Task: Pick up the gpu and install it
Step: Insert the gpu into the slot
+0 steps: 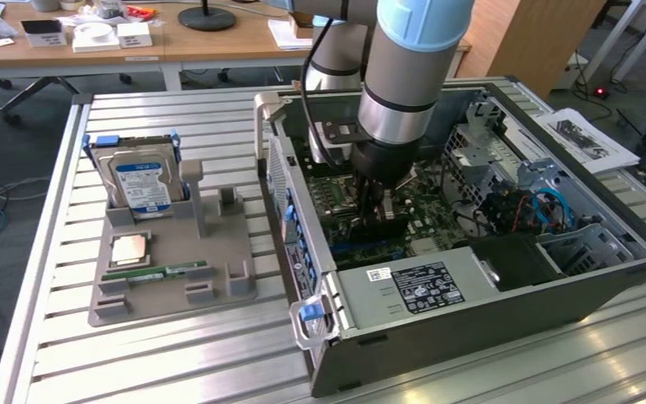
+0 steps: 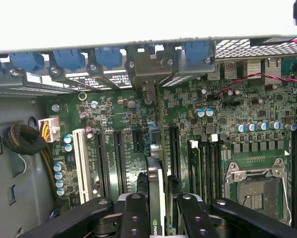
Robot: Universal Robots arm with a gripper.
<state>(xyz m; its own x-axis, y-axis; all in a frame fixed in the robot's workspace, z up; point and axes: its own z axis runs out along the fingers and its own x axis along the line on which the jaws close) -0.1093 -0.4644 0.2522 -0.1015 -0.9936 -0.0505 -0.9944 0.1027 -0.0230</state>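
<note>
- My claw [image 2: 156, 208] is down inside the open computer case [image 1: 592, 295], just above the motherboard [image 2: 208, 134].
- The fingers [image 2: 134, 213] stand only a narrow way apart and are clamped on the gpu [image 2: 156, 188], one on each flat face of the thin card.
- In the wrist view the card stands on edge between the fingers, its silvery metal edge running away toward the blue slot clips [image 2: 198, 52] at the case's rear wall.
- The card sits in line with the long dark expansion slots [image 2: 119, 153]; I cannot tell whether it is seated in one.
- In the exterior view, the grey holder tray [image 1: 177, 278] lies well apart on the exterior view's left, with the blue-labelled hard drive [image 1: 141, 181] upright in it.
</note>
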